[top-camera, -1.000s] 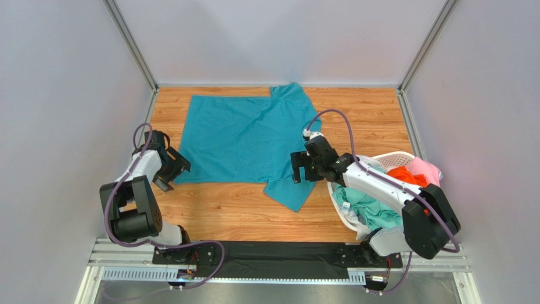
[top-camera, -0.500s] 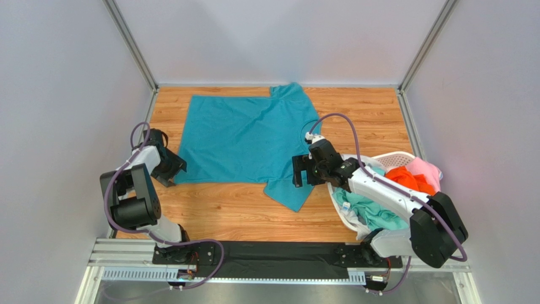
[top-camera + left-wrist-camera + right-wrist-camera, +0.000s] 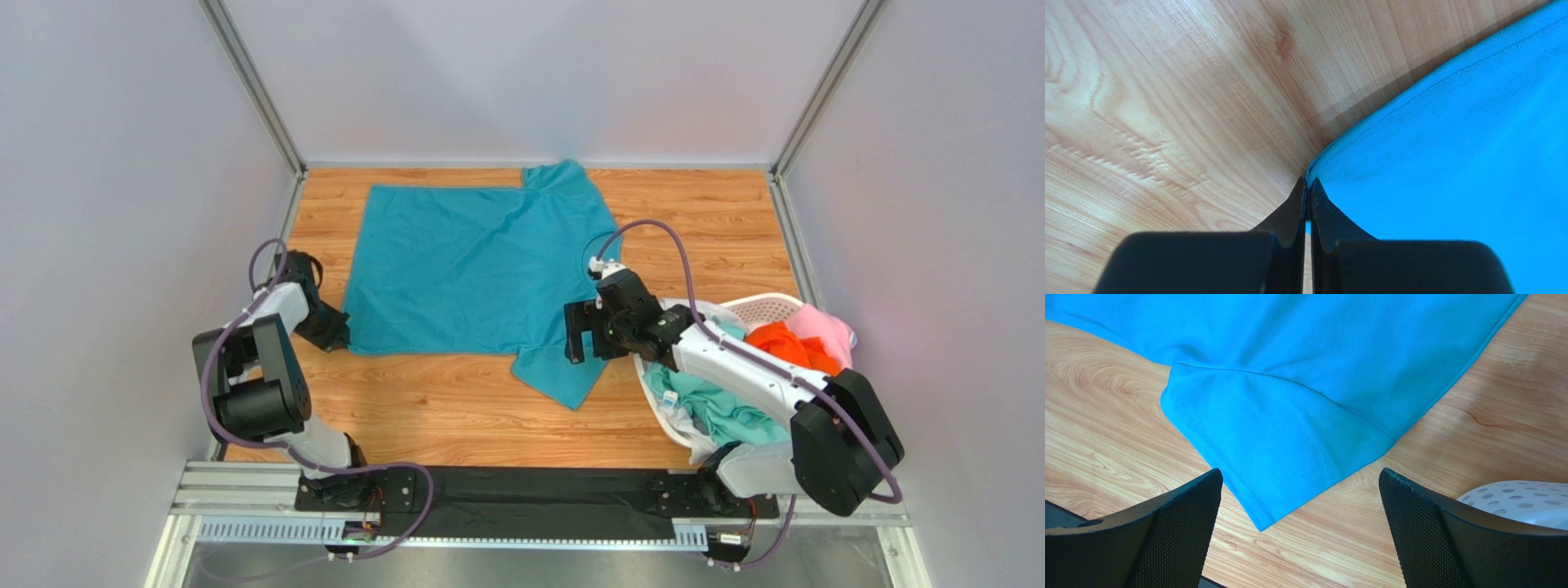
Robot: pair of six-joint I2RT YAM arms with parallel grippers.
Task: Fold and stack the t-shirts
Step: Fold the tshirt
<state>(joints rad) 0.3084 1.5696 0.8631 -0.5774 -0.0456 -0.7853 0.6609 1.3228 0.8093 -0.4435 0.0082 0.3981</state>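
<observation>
left jaws clenched on the teal t-shirt (image 3: pixel 472 263) corner, right jaws wide apart over its sleeve, laundry basket (image 3: pixel 763 301) just beside them.

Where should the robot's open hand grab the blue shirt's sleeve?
Probably at the pointed near corner of the sleeve, coming down from above. The blue shirt lies flat on the table, so only an edge can be pinched, and that corner sticks out with bare wood on both sides for the open right hand. The left hand pinches the hem corner.
</observation>
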